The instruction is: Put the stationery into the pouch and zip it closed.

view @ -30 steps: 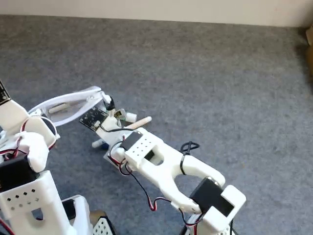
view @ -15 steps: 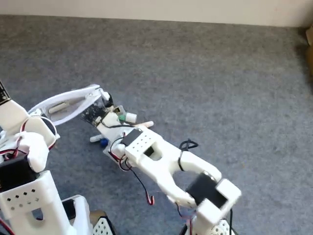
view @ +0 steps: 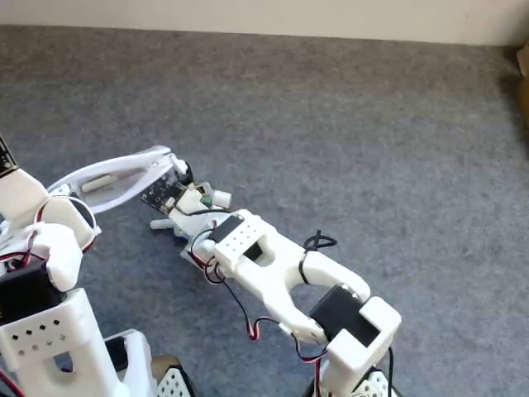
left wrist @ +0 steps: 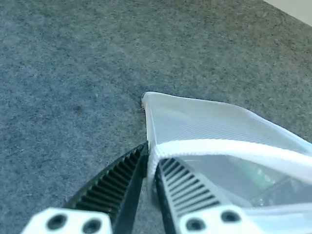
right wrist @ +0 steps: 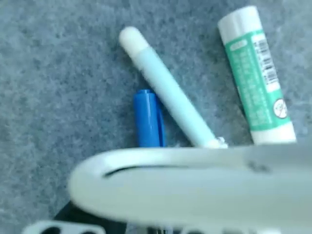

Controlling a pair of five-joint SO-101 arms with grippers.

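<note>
The white mesh pouch is held up off the grey carpet at the left, with my left gripper shut on its rim. My right gripper sits low beside the pouch's open end, over the stationery. A green and white glue stick lies on the carpet, with a pale blue pen and a blue pen next to it. A white loop at the pouch's end crosses over both pens' ends. In the high view the glue stick and a pen tip stick out from under the gripper.
Grey carpet stretches open to the back and right. A pale wall edge runs along the far side. The right arm's body lies diagonally across the near middle.
My right gripper has stayed beside the pouch's opening. The wooden pencil seen earlier beside the glue stick is now hidden. The pen has slid a little toward the pouch. The left arm kept still.
</note>
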